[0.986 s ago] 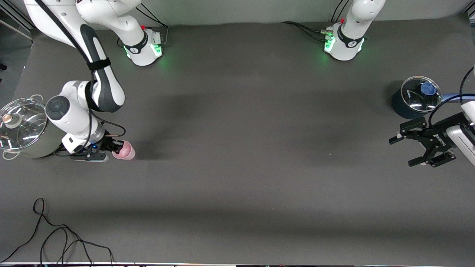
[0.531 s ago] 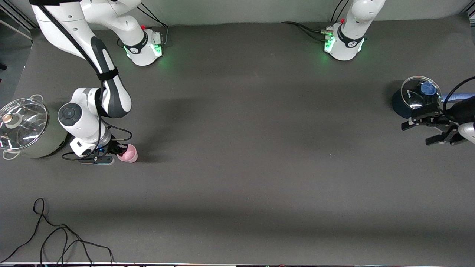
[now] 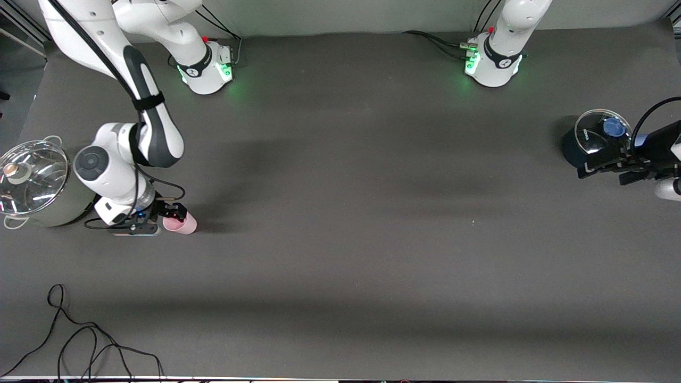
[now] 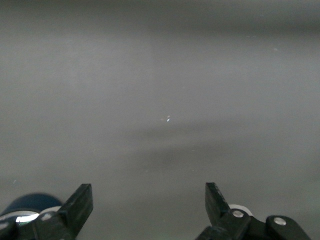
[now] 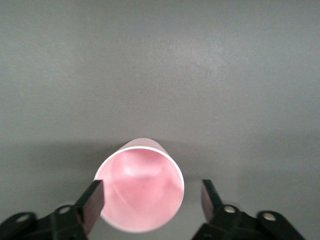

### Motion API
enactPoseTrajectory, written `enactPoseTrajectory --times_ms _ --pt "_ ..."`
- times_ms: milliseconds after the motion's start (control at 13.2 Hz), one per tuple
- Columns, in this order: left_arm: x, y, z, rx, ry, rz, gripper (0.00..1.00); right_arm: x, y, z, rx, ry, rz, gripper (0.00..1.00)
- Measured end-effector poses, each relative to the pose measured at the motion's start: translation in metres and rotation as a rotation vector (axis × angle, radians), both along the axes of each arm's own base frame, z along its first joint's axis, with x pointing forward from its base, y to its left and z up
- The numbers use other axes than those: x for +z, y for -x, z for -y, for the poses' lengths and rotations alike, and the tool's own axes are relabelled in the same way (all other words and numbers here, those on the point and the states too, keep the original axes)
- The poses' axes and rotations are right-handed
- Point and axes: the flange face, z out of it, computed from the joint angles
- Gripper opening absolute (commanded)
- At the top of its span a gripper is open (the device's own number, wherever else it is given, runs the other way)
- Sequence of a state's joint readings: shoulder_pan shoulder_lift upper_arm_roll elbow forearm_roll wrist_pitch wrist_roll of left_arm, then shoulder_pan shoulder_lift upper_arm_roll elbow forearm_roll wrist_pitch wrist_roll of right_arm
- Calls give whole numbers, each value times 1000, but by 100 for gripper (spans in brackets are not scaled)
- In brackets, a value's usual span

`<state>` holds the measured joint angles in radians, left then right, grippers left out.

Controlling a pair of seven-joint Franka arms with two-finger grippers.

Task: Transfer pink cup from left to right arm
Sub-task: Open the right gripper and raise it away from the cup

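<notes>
**Pink cup on the mat, right gripper spread around it**

Black loose cable [image 3: 80, 340] coils on the mat at the table edge nearest the front camera, toward the right arm's end.

Right gripper [image 3: 171, 213] sits low at the pink cup [image 3: 181, 224], fingers [image 5: 92, 202] spread wide. In the right wrist view one finger stands on each side of the cup with a gap showing between pad and wall, so no grip on it. Silver wrist, solid black fingers.

Cup is on the dark grey table [image 3: 346, 239], toward the right arm's end, just beside the steel pot [image 3: 34, 183]. Smooth pale-pink plastic, tapered, no handle. The right wrist view looks into its open mouth, round rim and inside wall visible. The front view seems to show it upright, but I cannot tell its axis for sure.

Steel pot: brushed metal, loop side handles, glass lid with a knob.

Left gripper [image 3: 612, 166] hangs at the left arm's end, just beside the dark blue pot [image 3: 580, 149], empty. Openwork black fingers [image 4: 80, 205] fully apart, nothing but bare mat between them. This arm is moving.

Dark blue pot has a clear round glass lid with a blue knob.

Mat is matte, flat, uniform grey.
</notes>
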<state>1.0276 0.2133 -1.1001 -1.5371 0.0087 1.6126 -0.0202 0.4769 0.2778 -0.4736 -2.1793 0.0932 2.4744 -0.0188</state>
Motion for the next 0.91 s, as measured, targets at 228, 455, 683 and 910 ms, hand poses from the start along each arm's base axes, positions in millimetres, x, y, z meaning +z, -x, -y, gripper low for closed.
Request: enactPoseTrajectory --times_ms 228,455,683,910 --pt "5 7 6 26 -54 -24 100 78 -7 10 -25 -62 -21 100" --pt "6 13 13 50 -99 -24 100 169 -8 33 -56 -115 -46 100" --pt "4 14 11 104 -113 -29 100 263 -5 43 -58 -141 -71 100" --pt "3 14 7 119 -114 -32 100 330 3 52 -63 -141 -72 100"
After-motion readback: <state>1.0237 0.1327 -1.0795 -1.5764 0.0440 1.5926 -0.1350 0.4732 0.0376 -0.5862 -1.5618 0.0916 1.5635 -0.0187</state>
